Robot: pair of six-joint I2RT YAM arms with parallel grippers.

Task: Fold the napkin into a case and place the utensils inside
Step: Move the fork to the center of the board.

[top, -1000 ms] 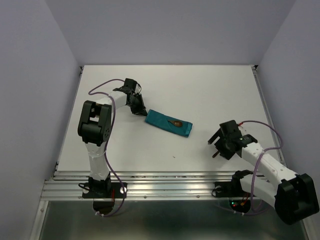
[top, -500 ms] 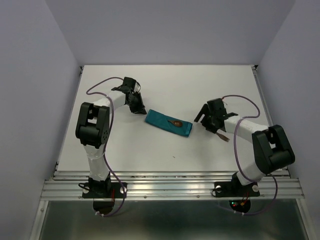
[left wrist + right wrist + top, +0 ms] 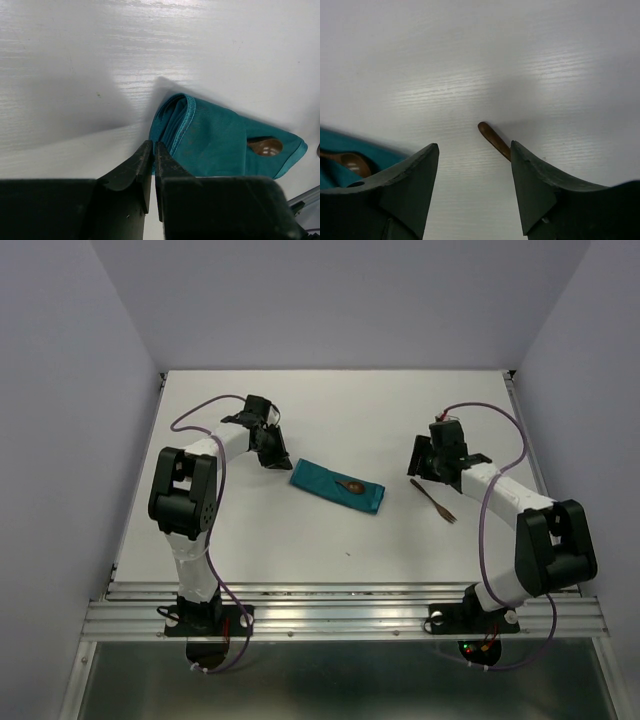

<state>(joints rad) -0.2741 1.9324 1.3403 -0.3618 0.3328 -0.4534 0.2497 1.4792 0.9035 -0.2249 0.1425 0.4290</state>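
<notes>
Left arm (image 3: 190,490): I see it rising through the left-centre of the overhead frame, elbow folded, forearm running up and right toward the middle. Left pincer (image 3: 275,455) sits low, jaws nearly together with only a thin slit between them, nothing gripped. Right arm (image 3: 520,510): climbs from lower right to right-centre, forearm slanting left. Right pincer (image 3: 420,465) points downward, jaws spread wide, nothing between them.

Teal case (image 3: 322,479) on a plain white table (image 3: 400,410).
A reddish-brown spoon bowl (image 3: 265,147) shows in the case's mouth; to the case's right lies a second utensil (image 3: 432,499) of the same reddish-brown, unpatterned.
</notes>
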